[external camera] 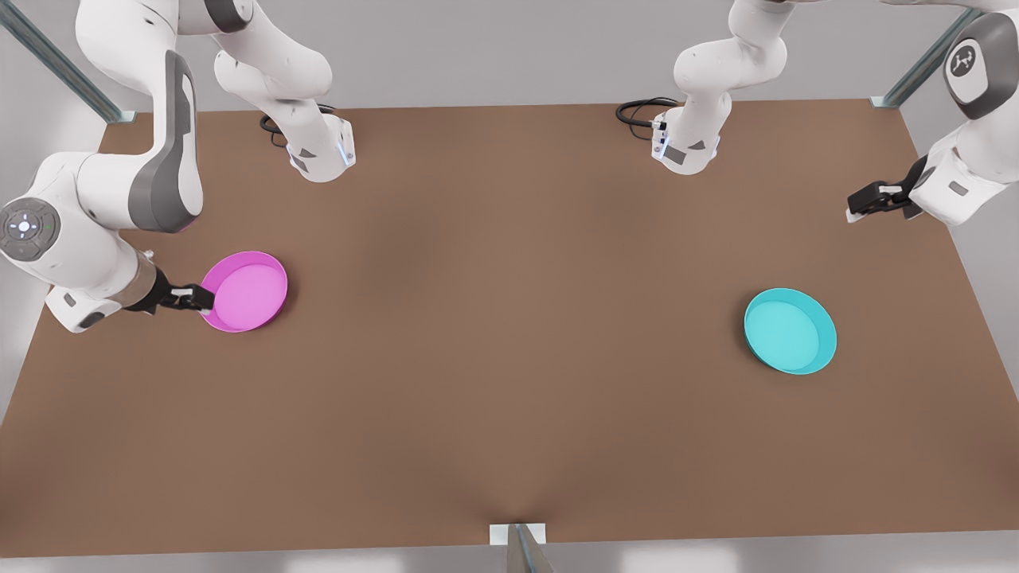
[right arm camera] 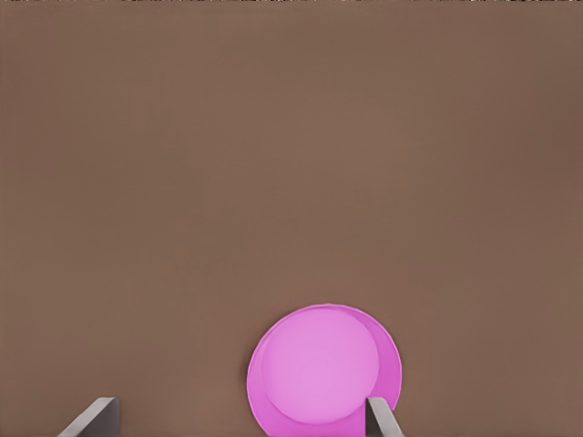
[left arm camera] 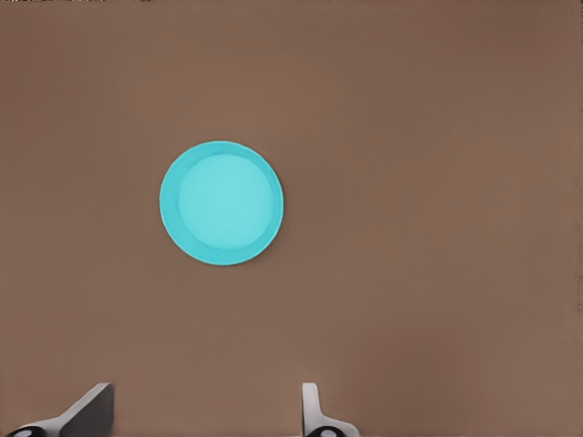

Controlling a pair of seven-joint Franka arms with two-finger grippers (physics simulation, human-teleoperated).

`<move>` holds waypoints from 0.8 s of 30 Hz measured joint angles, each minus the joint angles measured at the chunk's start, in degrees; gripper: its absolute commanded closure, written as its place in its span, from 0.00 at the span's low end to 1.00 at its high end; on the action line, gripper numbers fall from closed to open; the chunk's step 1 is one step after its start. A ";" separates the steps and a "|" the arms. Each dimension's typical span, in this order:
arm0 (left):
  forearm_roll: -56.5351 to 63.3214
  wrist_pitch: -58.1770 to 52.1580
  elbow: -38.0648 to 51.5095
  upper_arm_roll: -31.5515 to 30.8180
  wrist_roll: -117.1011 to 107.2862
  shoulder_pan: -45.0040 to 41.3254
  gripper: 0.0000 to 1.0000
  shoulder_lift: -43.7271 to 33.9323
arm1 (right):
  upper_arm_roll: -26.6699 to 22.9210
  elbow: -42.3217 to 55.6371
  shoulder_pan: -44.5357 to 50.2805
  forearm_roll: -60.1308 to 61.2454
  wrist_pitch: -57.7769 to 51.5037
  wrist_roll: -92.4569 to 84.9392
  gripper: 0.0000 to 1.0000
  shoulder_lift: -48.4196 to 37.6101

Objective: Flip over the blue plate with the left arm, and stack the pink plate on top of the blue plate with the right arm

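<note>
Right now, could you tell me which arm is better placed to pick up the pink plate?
The right arm. Its end effector sits at the rim of the pink plate, fingers open. The left end effector waits, open, at the front view's right, nearer the blue plate and across the table from the pink one.

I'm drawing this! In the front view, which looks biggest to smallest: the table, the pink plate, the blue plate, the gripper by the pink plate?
1. Table
2. Blue plate and pink plate: look alike
3. Right gripper

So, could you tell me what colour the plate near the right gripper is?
Magenta pink, the pink plate; clearest in the front view.
</note>
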 measured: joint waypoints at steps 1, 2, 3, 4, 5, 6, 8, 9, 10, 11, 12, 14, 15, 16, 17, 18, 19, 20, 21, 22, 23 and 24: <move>-0.05 0.11 0.00 0.00 0.10 0.11 0.00 0.12 | 0.00 -0.02 0.00 0.00 0.25 0.00 0.00 -0.01; -0.56 0.13 0.05 -0.04 0.19 0.37 0.00 0.87 | 0.00 -0.03 0.01 0.01 0.45 0.00 0.00 -0.03; -1.22 0.11 0.04 -0.11 0.27 1.09 0.00 3.35 | 0.00 -0.03 0.01 0.01 0.62 0.01 0.00 -0.05; -1.95 0.27 0.08 -0.14 0.50 3.14 0.00 6.60 | 0.00 -0.06 0.02 0.01 0.75 0.01 0.00 0.08; -2.88 0.55 0.29 0.01 1.21 7.18 0.00 10.70 | 0.00 -0.02 0.05 0.02 0.92 0.02 0.00 1.20; -3.58 1.21 0.43 0.19 2.36 12.33 0.00 14.76 | 0.01 0.40 0.09 0.02 1.16 0.03 0.00 3.79; -4.40 3.97 0.50 0.40 5.92 20.62 0.00 21.59 | 0.06 1.06 0.48 0.36 1.57 0.07 0.00 7.89; -4.74 5.80 0.47 0.44 7.91 23.02 0.00 24.11 | 0.08 0.98 0.49 0.75 1.69 0.09 0.00 8.54; -5.07 8.05 0.30 0.44 9.96 24.49 0.00 26.40 | 0.08 0.76 0.47 1.06 1.73 0.10 0.00 8.38; -5.57 10.77 -0.34 0.50 12.07 25.27 0.00 28.40 | 0.19 0.50 0.51 1.29 1.74 0.10 0.00 7.44; -6.11 14.10 -2.26 0.54 14.16 25.69 0.00 29.61 | 0.55 0.34 0.90 1.47 1.85 0.09 0.00 6.96; -8.17 21.15 -5.38 0.58 18.16 25.98 0.00 31.78 | 0.90 0.49 1.25 1.70 1.46 0.00 0.00 5.87; -9.23 24.84 -6.91 0.59 20.01 25.84 0.00 32.87 | 0.86 1.37 0.83 1.77 0.44 -0.10 0.00 4.11; -10.69 28.30 -8.13 0.59 21.77 25.62 0.00 34.19 | 0.81 2.02 0.39 1.85 -1.24 -0.33 0.00 1.53; -12.22 31.37 -8.79 0.59 23.43 25.49 0.00 35.64 | 0.74 2.52 0.13 1.92 -3.10 -0.60 0.00 -1.29; -13.71 34.00 -9.20 0.59 25.00 25.45 0.00 37.01 | 0.72 3.28 0.01 1.88 -4.09 -0.87 0.00 -0.65; -15.15 36.22 -9.47 0.59 26.49 25.40 0.00 38.23 | 0.74 3.58 -0.41 2.25 -4.70 -1.29 0.00 1.54; -16.37 38.10 -9.64 0.59 27.88 25.33 0.00 39.17 | 0.73 4.28 -1.29 2.84 -5.16 -1.75 0.00 3.12; -17.41 39.66 -9.74 0.59 29.20 25.27 0.00 40.09 | 0.79 4.85 -1.77 3.37 -5.22 -2.17 0.00 5.38; -18.30 40.93 -9.83 0.59 30.45 25.23 0.00 40.72 | 0.96 5.06 -1.73 3.87 -4.90 -2.54 0.00 7.37; -18.97 41.96 -9.88 0.59 31.63 25.22 0.00 40.99 | 1.10 5.35 -0.76 4.29 -4.58 -2.86 0.00 8.71; -19.53 42.88 -10.58 0.55 32.73 25.19 0.00 40.92 | 1.21 5.51 0.86 4.53 -4.05 -3.01 0.00 9.83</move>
